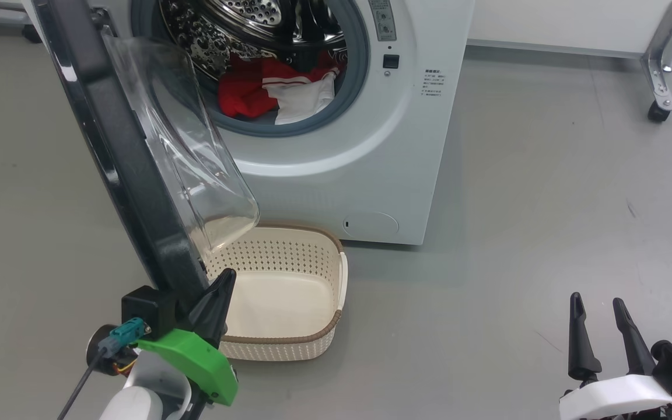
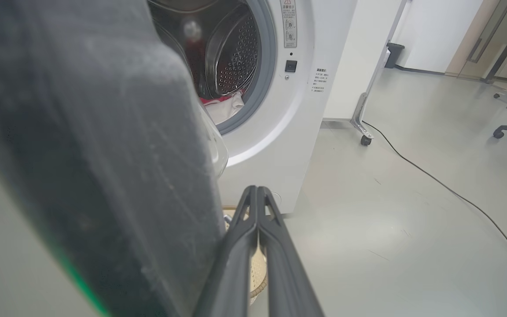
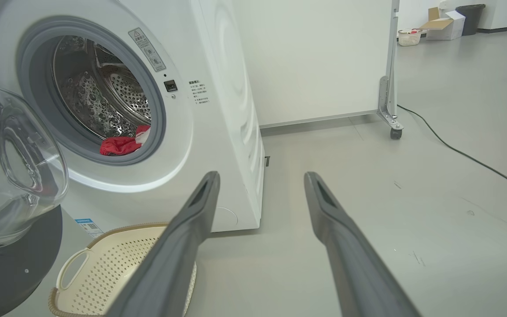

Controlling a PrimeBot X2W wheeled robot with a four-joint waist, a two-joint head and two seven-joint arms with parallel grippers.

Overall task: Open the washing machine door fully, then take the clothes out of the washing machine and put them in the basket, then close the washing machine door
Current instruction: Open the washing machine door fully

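The left gripper, dark fingers clenched together on nothing, sits just beside the lower edge of the glossy black-rimmed round glass door, swung open from the white washing machine. Red-and-white fabric clothes lie in its steel drum; the cream perforated plastic basket stands beneath the door. The right gripper hangs spread, well apart.

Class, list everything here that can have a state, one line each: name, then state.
washing machine door: open, swung outward.
clothes: inside the washing machine.
basket: empty, upright.
left gripper: shut, beside the door's rim.
right gripper: open, holding nothing.
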